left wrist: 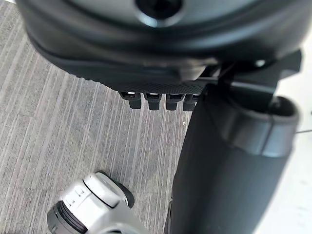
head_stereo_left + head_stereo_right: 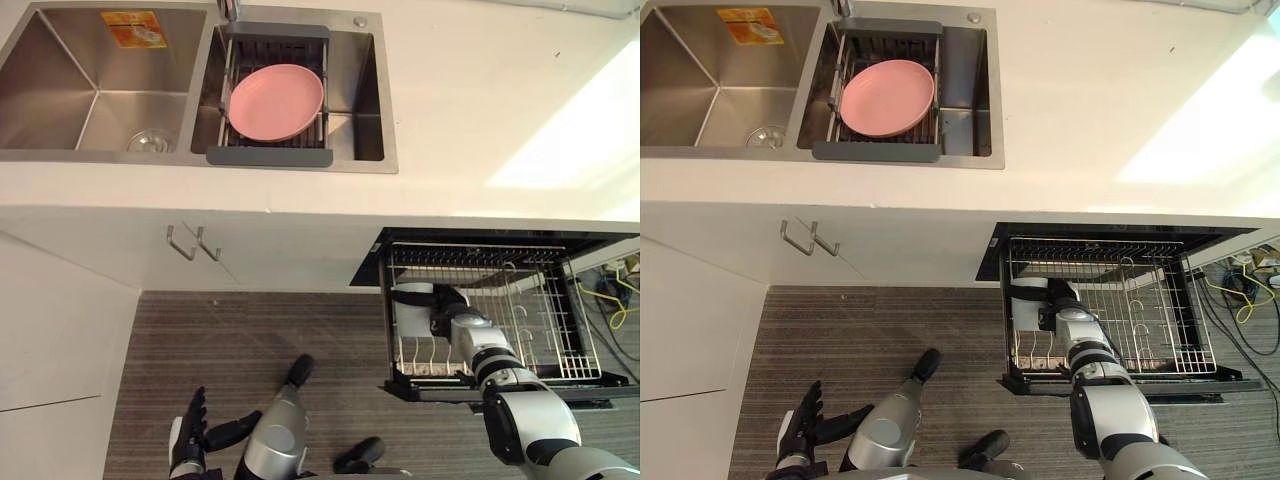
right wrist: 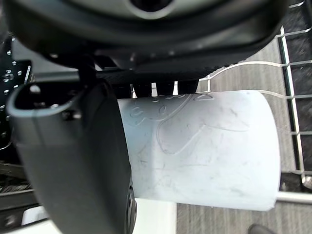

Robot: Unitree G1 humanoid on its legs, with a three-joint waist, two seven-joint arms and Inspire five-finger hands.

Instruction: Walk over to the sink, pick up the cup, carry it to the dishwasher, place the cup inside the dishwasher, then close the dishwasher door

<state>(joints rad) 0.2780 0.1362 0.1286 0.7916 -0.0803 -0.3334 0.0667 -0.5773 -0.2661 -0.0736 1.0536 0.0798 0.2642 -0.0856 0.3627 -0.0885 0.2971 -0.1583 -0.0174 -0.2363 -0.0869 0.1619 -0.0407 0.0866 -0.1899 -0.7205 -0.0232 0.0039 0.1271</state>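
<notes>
Your right hand (image 2: 436, 304) is down inside the pulled-out dishwasher rack (image 2: 548, 300), at the rack's left end. Its fingers (image 3: 165, 88) and thumb are wrapped round the white cup (image 3: 209, 156), thumb on one side and fingers curled over the other. So the cup is in that hand, inside the rack, above the row of upright wire prongs at the front. You cannot tell from these views whether the cup already rests on the wire. The dishwasher (image 2: 470, 243) stands open under the desk (image 2: 480, 110), with the rack drawn out over the floor (image 2: 300, 330).

Your left hand (image 2: 189, 432) hangs low over the striped grey floor, in front of the white cupboards. Its fingers are straight and released, and it holds nothing.

Up on the desk, the steel sink (image 2: 60, 95) has two basins. A pink plate (image 2: 275, 102) lies on a dark drainer (image 2: 270, 156) set across the right basin.
</notes>
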